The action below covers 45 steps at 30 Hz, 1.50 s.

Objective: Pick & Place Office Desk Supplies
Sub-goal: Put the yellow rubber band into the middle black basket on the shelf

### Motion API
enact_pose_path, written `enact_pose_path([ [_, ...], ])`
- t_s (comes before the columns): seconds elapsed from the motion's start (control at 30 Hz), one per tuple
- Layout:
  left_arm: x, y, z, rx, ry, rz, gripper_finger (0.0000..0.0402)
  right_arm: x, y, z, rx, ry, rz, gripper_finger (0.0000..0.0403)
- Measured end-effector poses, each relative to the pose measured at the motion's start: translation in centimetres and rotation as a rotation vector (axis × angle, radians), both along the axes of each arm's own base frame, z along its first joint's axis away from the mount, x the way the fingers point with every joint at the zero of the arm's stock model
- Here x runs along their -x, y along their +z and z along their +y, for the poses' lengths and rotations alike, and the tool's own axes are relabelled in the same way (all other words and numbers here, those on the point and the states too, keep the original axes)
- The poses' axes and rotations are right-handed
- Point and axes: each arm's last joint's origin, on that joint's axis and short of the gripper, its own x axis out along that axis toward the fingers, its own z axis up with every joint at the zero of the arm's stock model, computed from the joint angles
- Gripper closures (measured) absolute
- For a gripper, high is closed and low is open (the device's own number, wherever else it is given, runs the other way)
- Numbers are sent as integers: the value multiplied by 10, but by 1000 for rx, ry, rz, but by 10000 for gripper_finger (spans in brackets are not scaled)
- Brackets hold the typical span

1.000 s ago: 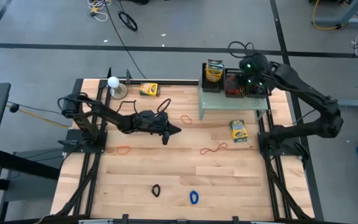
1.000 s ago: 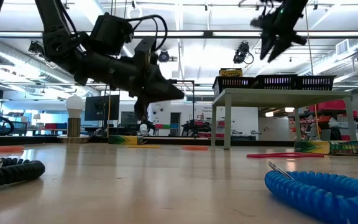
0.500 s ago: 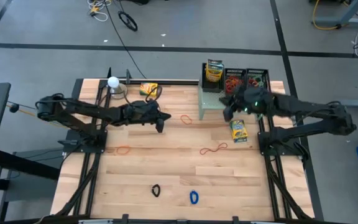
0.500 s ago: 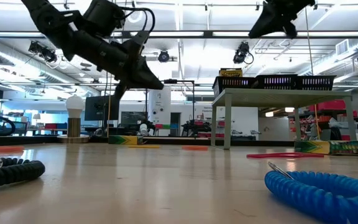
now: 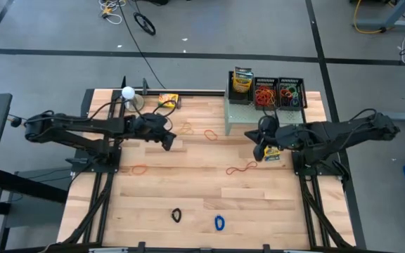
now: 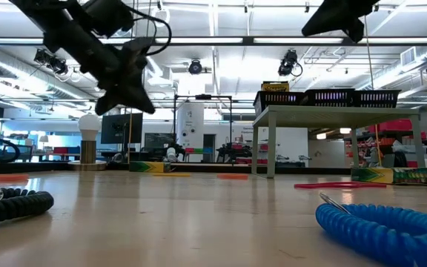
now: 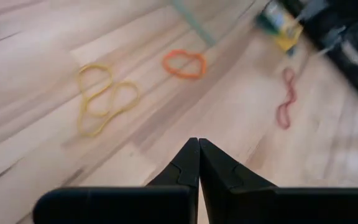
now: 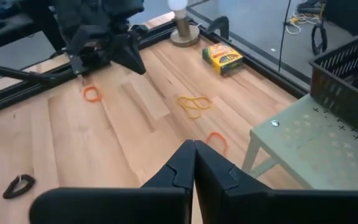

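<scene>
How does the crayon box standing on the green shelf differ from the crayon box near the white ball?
The crayon box on the shelf stands upright, raised above the table; the crayon box near the ball lies flat on the wood. The first stands inside the left mesh tray; the second lies alone. Both are yellow and green.

The right end effector (image 5: 260, 152), positioned one second earlier above the black mesh trays (image 5: 278, 92) on the pale green shelf (image 5: 239, 116) with its jaws apart, now sits off the shelf's front edge beside the crayon box (image 5: 272, 152) on the desk (image 5: 188, 190), with its jaws pressed together. The left end effector (image 5: 169, 145), closed throughout, retracts from mid-desk toward the left side and now hovers near the yellow rubber band (image 5: 187, 128).
</scene>
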Motion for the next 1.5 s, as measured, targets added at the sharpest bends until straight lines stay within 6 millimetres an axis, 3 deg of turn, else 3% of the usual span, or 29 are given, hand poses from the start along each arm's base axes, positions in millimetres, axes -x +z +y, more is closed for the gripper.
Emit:
enact_pose_path([
  [0.17,5,-6,-1,-10,0,87,393,1,-1,2,7,4,15,388],
  [0.37,2,-20,9,35,136,148,383,1,-1,0,20,-21,13,387],
  [0.63,-14,-47,46,81,279,133,304,2,0,-2,74,-85,10,387],
  [0.83,-31,-64,56,60,282,125,258,2,0,-2,71,-86,9,387],
  [1.13,-59,-77,66,-45,232,253,267,2,0,-2,71,-87,8,387],
  [1.5,-60,-88,67,-37,211,392,322,2,0,-2,70,-87,7,387],
])
